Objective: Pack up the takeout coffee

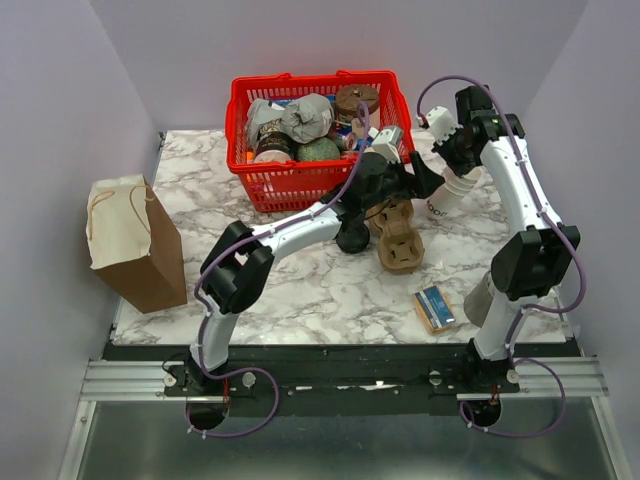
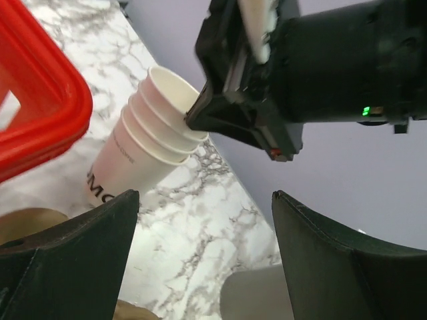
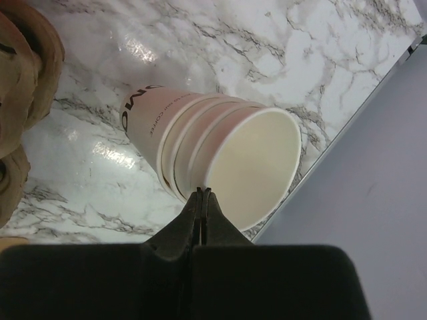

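Takeout coffee (image 1: 354, 240), black lid showing from above, just left of pulp carrier (image 1: 398, 238)

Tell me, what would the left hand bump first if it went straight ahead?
Most likely the cup stack, held up tilted by the right hand just ahead of the open left hand. The right hand is at the stack's rim close by, so it could be hit too; depth is unclear.
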Robot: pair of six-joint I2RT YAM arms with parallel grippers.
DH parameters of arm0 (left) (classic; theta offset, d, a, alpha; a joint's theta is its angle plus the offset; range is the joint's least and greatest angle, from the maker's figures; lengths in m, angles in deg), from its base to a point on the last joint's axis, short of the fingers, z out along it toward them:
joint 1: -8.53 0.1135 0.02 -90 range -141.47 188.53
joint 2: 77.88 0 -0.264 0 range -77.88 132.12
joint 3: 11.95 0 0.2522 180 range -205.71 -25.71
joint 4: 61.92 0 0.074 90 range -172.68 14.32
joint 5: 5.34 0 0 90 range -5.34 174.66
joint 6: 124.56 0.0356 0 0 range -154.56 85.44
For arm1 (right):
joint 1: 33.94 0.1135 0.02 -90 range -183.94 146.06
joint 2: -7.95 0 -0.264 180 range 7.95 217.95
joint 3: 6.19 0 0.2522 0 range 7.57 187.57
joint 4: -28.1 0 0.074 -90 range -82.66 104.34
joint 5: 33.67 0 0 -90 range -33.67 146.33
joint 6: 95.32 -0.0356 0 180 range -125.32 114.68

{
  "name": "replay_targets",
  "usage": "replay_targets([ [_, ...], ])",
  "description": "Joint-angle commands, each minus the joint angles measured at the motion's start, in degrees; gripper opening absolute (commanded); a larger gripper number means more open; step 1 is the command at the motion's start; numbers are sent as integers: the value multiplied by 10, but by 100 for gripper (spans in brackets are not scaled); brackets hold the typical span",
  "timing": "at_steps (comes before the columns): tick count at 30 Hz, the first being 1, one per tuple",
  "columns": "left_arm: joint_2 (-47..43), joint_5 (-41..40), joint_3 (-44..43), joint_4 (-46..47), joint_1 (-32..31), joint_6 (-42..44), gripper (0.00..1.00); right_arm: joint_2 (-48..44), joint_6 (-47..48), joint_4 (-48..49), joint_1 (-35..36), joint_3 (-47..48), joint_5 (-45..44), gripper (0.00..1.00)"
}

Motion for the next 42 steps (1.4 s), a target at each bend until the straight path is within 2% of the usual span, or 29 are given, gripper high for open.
replay_targets([
  [1,11,9,-5,22,-3,-74,88,-34,-32,8,-15,13,-4,0],
  [8,58,-64,-90,-64,-18,-102,90,-41,-43,-19,-16,26,18,1],
  [14,79,-121,-113,-118,-30,-128,90,-60,-52,-26,-16,11,31,0],
  [30,134,-126,-152,-104,-41,-160,96,-74,-47,-49,-15,-23,57,1],
  [42,154,-135,-178,-133,-46,-182,98,-68,-48,-48,-15,-23,64,1],
])
